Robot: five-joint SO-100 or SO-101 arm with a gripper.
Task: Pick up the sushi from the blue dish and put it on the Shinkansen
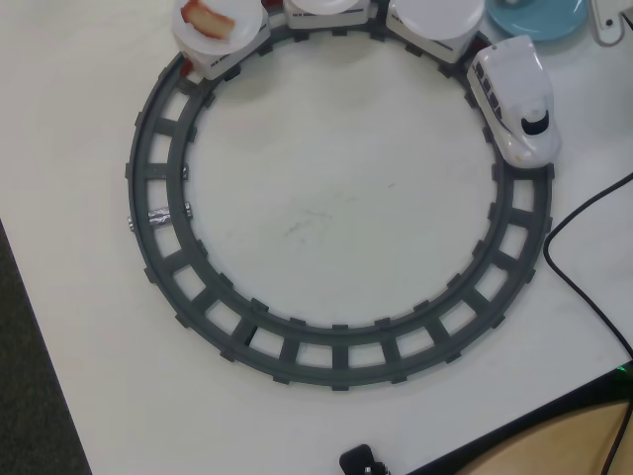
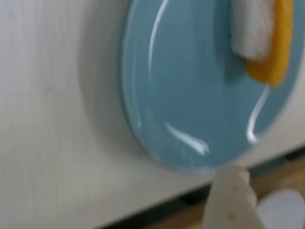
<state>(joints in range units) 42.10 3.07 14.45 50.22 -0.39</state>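
The sushi (image 2: 267, 43) lies on the blue dish (image 2: 190, 95), near the rim at the top right of the wrist view: a yellow-orange strip with a white block of rice alongside it. Nothing is touching it. Only one pale finger (image 2: 231, 200) pokes up from the bottom edge of that view, past the near rim of the dish, so I cannot tell whether the fingers are spread or closed; they hold nothing that I can see.

The piece looks like a small, light plastic toy, stiff rather than squashy (a guess from its smooth sheen). The dish is glossy, so it could skate away if nudged from one side. I would take it across its narrow width, one finger on the yellow side and one on the white, near the middle of its length.

The overhead view gives what the wrist camera misses: the Shinkansen (image 1: 514, 99) on the grey track (image 1: 336, 351) at the upper right, and behind it the cars with round white plates (image 1: 435, 15), the farthest plate (image 1: 213, 25) already carrying a reddish piece. There only a sliver of the dish shows at the top edge, and the sushi not at all.
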